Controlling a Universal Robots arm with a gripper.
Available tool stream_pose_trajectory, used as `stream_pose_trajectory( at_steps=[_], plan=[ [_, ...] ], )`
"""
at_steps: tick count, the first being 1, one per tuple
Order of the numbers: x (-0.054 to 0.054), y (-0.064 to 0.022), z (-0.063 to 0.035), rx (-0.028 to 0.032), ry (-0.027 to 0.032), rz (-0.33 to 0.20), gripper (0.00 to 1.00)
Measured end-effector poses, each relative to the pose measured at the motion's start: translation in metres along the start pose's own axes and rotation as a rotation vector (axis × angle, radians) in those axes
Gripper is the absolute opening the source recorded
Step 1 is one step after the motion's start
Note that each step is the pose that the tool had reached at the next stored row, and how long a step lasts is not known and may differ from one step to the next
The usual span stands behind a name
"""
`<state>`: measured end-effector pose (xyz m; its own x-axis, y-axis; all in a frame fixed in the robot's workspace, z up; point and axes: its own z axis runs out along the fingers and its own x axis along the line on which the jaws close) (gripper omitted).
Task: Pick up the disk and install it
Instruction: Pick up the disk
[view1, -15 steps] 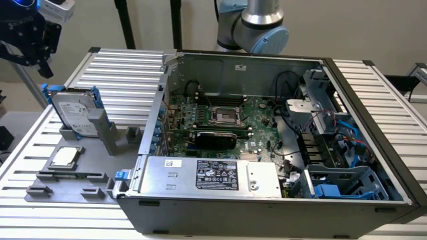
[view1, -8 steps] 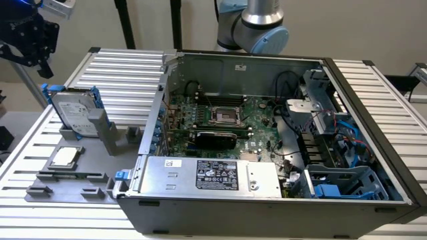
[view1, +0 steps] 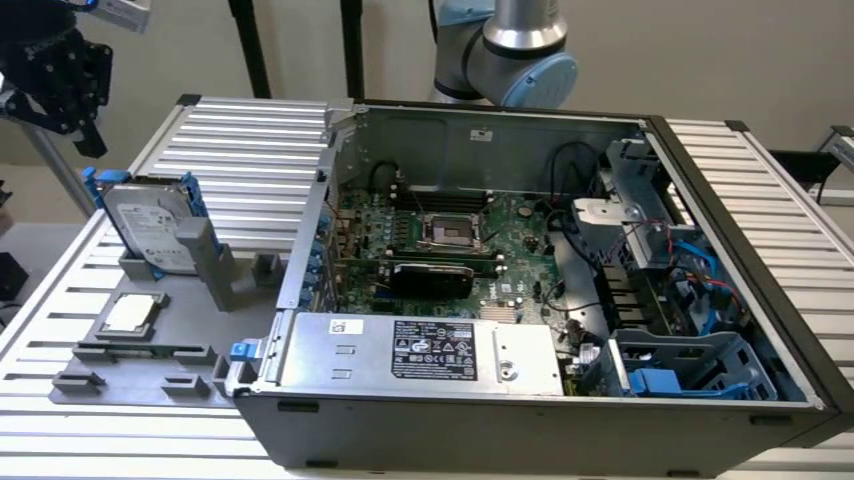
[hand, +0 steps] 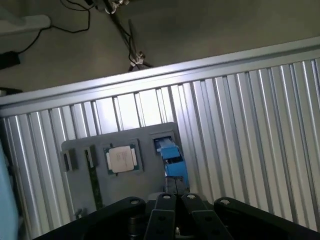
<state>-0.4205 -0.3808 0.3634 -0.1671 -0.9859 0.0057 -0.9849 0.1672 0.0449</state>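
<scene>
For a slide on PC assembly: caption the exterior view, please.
Claw hovers above the disk, standing upright in its grey holder beside the open computer case.

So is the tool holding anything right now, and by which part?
Nothing. The tool hangs above the silver-grey hard drive in its blue plastic carrier, upright in the grey fixture.

Soft, even light fills the exterior view: the ribbed desk (view1: 254, 130) is pale and bright, and the open computer case (view1: 534, 140) is shaded inside. In the wrist view glare whitens the desk's ribs along its edge, the floor (hand: 200, 30) beyond is dim, and the tool (hand: 177, 200) is a dark, unlit shape.
</scene>
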Motion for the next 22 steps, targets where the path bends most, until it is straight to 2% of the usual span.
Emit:
stream_pose_trajectory(
  at_steps=[8,13,16,22],
  plan=[
    [-0.0003,-0.0016,0.0005,0.0007,0.0055,-0.123,0.11],
    [-0.0008,-0.0049,0.0010,0.0011,0.0080,-0.181,0.11],
    [-0.0015,-0.0086,0.0011,0.0012,0.0087,-0.197,0.11],
    [-0.0016,-0.0093,0.0011,0.0010,0.0089,-0.199,0.11]
  ],
)
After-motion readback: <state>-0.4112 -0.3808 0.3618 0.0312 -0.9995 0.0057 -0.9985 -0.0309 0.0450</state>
